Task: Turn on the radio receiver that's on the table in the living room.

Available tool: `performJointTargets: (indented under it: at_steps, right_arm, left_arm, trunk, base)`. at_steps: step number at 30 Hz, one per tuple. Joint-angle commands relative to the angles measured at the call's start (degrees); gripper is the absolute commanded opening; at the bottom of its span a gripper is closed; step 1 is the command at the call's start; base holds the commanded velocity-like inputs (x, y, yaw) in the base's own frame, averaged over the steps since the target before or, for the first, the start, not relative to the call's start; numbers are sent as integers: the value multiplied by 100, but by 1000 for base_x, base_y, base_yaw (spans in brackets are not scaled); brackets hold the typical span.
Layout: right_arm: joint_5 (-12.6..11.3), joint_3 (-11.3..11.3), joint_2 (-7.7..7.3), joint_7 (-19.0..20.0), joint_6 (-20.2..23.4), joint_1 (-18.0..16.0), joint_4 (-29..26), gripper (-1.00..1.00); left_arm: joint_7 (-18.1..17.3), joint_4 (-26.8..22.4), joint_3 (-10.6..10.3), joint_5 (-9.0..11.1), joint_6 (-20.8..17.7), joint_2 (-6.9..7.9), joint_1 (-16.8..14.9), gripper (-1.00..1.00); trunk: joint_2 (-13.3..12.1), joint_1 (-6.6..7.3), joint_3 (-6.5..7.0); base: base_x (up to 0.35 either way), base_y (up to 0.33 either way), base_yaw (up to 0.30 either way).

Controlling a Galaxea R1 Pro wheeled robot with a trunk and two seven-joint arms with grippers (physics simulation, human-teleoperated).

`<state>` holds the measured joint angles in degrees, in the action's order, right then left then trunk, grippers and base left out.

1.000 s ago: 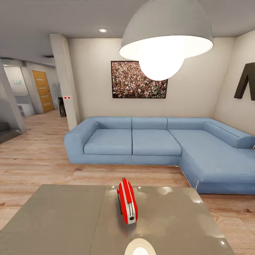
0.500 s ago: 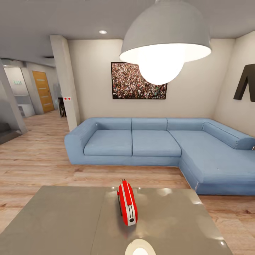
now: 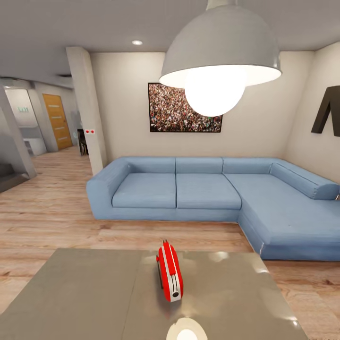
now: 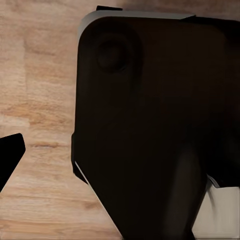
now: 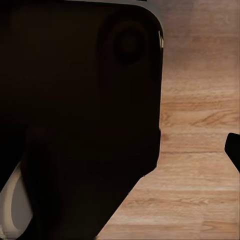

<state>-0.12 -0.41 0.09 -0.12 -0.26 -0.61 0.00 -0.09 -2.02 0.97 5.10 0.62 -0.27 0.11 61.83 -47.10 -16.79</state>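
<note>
Far on the left side, a hallway with an orange wooden door [image 3: 57, 120] opens behind a pale pillar [image 3: 87, 108]. Light wood plank floor [image 3: 42, 208] covers the living room up to the blue L-shaped sofa [image 3: 212, 196], which stands against the beige wall under a framed crowd photo [image 3: 184, 107]. Near the camera is the table [image 3: 85, 293], grey-brown and glossy, with a seam across it. The radio receiver [image 3: 170, 271] stands upright on it, close to the middle, its white-striped narrow edge turned toward the camera. A big pendant lamp [image 3: 219, 56] hangs above and covers part of the photo. Both wrist views show a dark robot body over the floor; I cannot tell the state of either gripper.
</note>
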Motion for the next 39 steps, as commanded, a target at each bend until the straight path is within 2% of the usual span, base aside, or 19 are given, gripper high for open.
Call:
performJointTargets:
  at_steps: [1,39]
  right_arm:
    - [1,1,-2,1,0,0,0,100]
    - [-5,2,-11,3,0,0,0,100]
  left_arm:
    - [0,0,0,0,0,0,0,100]
    - [0,-9,-9,0,0,0,-2,100]
  trunk:
    - [-41,23,10]
    - [-1565,857,339]
  base:
    - [0,0,0]
    - [0,0,0]
